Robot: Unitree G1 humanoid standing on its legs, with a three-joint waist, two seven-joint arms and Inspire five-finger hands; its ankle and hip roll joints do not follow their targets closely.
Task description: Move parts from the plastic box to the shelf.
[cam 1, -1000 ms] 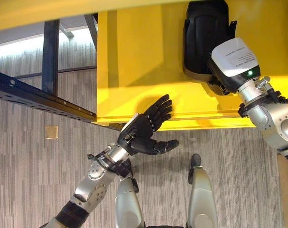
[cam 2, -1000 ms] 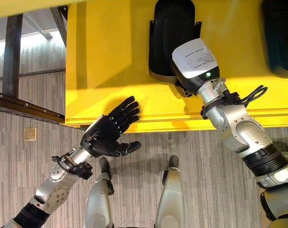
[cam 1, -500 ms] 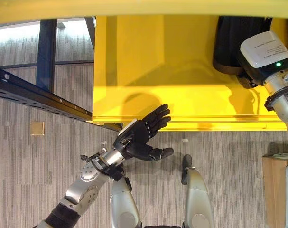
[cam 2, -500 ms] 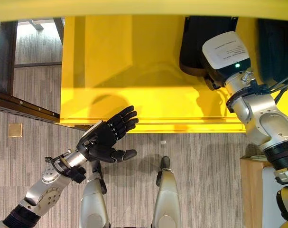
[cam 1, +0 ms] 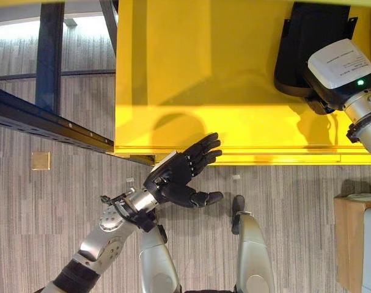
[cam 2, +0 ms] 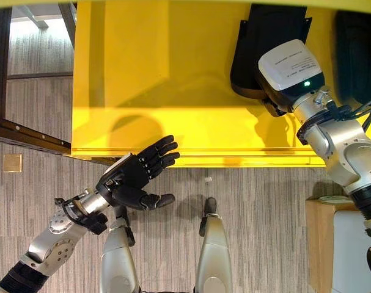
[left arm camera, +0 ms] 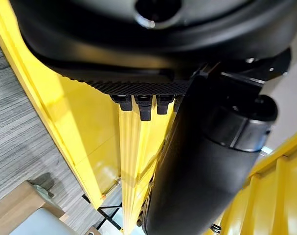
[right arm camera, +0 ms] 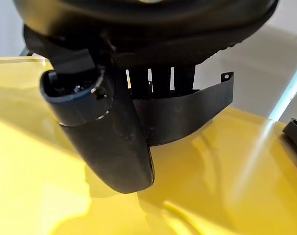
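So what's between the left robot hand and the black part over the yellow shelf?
Only bare yellow shelf lies between the left robot hand and the black part, as the left eye view shows.

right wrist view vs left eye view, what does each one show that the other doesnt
Right wrist view alone: the right hand from close up, its fingers against the curved black plastic part held over the glossy yellow shelf surface.

Left eye view alone: the left hand, open, at the shelf's front edge, the grey striped carpet floor, a dark blue steel beam and a brown cardboard box.

Both: the yellow shelf and the black part by the right arm.
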